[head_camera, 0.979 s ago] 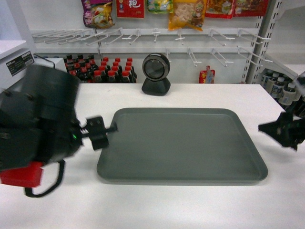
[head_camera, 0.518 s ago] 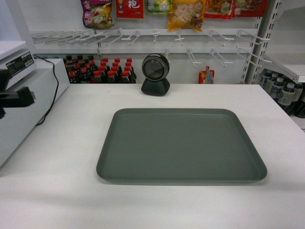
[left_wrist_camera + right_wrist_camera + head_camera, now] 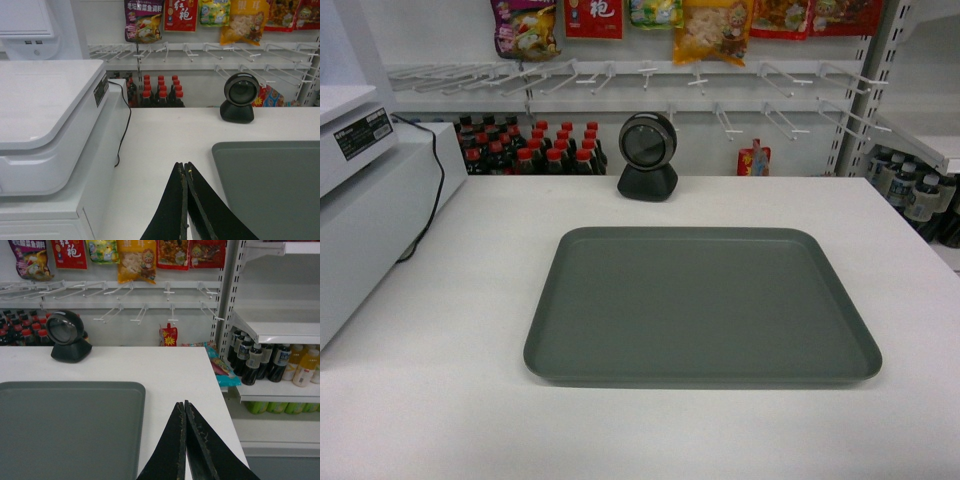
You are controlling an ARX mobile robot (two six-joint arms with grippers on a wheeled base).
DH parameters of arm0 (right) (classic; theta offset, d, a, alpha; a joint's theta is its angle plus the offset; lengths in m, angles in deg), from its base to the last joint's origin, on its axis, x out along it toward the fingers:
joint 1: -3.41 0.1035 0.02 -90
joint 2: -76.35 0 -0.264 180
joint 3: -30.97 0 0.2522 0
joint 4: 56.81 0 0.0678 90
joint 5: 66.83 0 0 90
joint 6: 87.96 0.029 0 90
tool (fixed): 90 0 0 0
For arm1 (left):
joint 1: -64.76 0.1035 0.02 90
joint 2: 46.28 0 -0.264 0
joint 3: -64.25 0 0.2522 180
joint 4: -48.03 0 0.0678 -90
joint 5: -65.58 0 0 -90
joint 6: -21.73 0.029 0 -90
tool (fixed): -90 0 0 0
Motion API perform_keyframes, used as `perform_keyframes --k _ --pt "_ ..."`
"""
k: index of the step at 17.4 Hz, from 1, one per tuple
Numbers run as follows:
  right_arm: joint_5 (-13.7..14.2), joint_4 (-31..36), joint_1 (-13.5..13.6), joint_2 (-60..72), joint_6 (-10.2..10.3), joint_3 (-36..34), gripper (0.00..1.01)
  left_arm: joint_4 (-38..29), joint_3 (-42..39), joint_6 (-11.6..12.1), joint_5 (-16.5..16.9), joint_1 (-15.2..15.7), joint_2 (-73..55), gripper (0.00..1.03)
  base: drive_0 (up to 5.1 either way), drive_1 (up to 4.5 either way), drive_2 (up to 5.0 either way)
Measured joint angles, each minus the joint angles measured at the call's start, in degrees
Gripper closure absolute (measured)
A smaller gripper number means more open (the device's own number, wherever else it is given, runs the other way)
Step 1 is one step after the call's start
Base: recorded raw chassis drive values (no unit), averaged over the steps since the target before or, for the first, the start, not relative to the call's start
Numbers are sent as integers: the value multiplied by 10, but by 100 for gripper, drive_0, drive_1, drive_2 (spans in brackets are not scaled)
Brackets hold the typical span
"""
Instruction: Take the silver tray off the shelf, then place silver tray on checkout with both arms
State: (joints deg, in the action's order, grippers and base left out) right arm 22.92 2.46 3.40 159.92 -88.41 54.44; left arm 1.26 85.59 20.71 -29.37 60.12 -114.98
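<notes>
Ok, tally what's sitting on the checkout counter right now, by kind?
grey-green tray: 1
round black scanner: 1
white register machine: 1
Total: 3, all on the checkout. No gripper touches any of them.

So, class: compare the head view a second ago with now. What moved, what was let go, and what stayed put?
Both arms pulled back out of the head view: the left went off left, the right off right. The left pincer, earlier at the grey-green tray's left rim, is now shut and clear of it; the right pincer is shut too. The tray, scanner and register stayed put on the checkout.
</notes>
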Motion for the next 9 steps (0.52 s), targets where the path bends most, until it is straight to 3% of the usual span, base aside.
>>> perform_keyframes --k 1,2,4,5,9 --pt "0 -18 0 -28 0 -17 99 19 -11 0 6 4 26 102 0 0 0" --pt "1 -38 0 -58 0 -30 99 42 -25 0 39 24 59 102 0 0 0" --pt "1 -93 0 -134 0 -49 99 80 -41 0 42 50 117 102 0 0 0" --pt "1 -153 0 -185 0 -50 99 103 -47 0 48 48 147 102 0 0 0" --pt "1 -252 0 -324 0 -75 99 194 -64 0 49 46 257 102 0 0 0"
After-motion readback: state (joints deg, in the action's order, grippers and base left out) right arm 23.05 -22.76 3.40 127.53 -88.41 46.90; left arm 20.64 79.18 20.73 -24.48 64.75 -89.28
